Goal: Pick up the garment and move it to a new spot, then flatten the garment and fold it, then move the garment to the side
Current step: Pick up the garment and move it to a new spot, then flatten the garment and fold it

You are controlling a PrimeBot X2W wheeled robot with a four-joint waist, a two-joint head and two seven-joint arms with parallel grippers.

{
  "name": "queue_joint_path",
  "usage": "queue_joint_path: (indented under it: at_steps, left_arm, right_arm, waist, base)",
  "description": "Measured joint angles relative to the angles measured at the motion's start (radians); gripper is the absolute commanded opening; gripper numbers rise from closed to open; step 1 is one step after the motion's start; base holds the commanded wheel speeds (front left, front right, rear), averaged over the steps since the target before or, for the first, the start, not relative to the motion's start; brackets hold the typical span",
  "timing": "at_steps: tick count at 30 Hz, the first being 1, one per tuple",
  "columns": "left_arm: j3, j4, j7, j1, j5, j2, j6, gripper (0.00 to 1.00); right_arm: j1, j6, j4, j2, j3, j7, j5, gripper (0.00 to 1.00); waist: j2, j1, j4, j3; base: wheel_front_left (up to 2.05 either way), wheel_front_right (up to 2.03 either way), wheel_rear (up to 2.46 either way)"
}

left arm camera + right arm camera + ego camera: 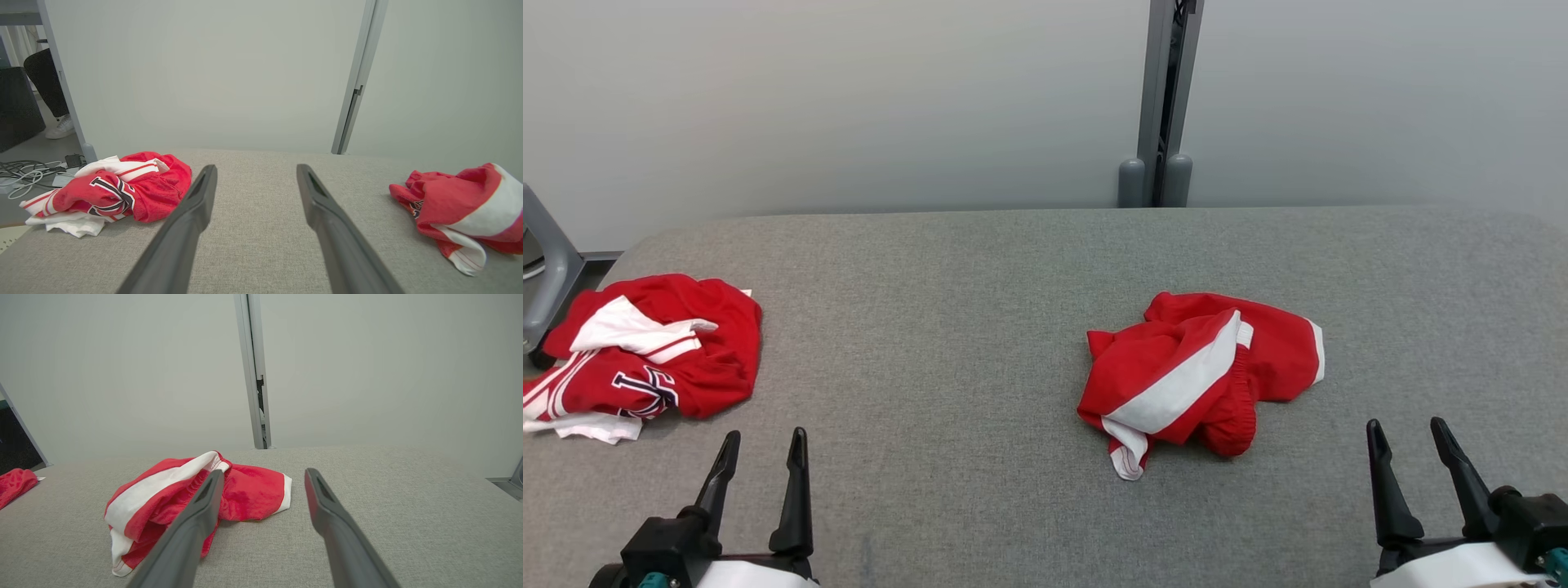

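Two end effectors sit closest to the camera at the bottom of the head view, the left end effector (pixel 766 435) at lower left and the right end effector (pixel 1405 424) at lower right. Each has two long dark fingers spread apart, open and holding nothing, poised above the grey fabric surface (pixel 980 327).

Two crumpled garments lie on it, well apart. The garment (pixel 1201 371), red with a broad white stripe and white trim, lies right of centre, ahead of the right end effector and to its left. The left wrist view shows a small dark print on its edge, too folded to read.

A second garment (pixel 645 351), a red and white jersey, is bunched at the surface's left edge, ahead of the left end effector. It bears large dark characters outlined in white, creased so they cannot be read.

Two grey posts stand side by side against the pale wall behind. The left wrist view shows cables (pixel 24 173) on the floor and a person's leg with a white shoe (pixel 61 126)
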Motion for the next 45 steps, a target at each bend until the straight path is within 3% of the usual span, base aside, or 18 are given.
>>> queue_joint_path:
  at_steps: [41,45]
  left_arm:
    - [-0.013,-0.069,0.023,0.027,-0.001,0.011,0.038,1.0]
    - [-0.047,-0.069,0.036,0.011,-0.001,0.004,0.025,1.0]
  right_arm:
    - [0.015,0.0,-0.01,0.007,0.001,0.015,-0.007,1.0]
    - [0.014,0.0,-0.011,0.007,0.004,0.015,-0.007,1.0]
  waist:
    - [0.0,0.0,0.0,-0.011]
    - [0.0,0.0,-0.006,-0.006]
  base:
    - [0.0,0.0,0.0]
    - [0.0,0.0,0.0]
